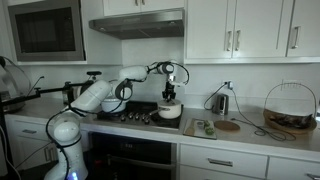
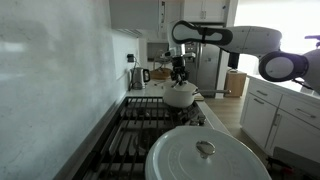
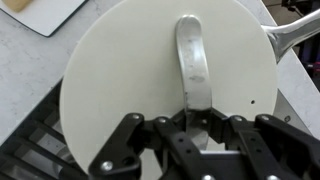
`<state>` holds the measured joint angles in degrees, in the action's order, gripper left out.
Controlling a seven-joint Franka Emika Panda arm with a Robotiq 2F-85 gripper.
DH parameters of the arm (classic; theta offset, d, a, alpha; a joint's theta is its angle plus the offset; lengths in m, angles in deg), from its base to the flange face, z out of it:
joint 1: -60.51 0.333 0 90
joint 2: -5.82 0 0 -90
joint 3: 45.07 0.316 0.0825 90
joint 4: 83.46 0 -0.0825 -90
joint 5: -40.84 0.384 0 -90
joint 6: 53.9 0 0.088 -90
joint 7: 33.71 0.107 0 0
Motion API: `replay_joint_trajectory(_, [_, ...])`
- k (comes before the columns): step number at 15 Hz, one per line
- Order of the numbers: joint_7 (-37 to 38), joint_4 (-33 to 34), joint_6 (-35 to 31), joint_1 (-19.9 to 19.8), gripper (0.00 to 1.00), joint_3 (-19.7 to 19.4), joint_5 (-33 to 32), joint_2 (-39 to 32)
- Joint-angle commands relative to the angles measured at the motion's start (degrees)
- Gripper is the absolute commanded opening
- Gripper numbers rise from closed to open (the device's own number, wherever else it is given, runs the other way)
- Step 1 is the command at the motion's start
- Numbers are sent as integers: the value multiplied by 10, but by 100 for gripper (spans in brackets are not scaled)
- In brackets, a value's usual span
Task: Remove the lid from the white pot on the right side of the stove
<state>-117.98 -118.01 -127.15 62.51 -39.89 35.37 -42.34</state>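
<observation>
In an exterior view, the white pot (image 1: 170, 113) sits at the right end of the stove (image 1: 125, 113), with the claw (image 1: 170, 100) directly above it, down at its lid. The surface (image 1: 250, 135) lies beside the stove.

In an exterior view, the claw (image 2: 180, 78) stands straight over the same white pot (image 2: 181, 98) at the far end of the stove; a large white pot (image 2: 205, 155) fills the foreground.

In the wrist view, the round lid (image 3: 120, 80) lies right under the claw (image 3: 196, 118). The fingers are clenched on the near end of the lid's metal handle (image 3: 192, 50). The lid has not left the pot.
</observation>
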Motion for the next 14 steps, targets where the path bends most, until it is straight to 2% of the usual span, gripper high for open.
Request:
replay_joint_trajectory(1, [-3, 30, 22, 6, 1, 1, -1, -8])
replay_joint_trajectory(14, [13, 61, 65, 31, 0, -10, -18, 1])
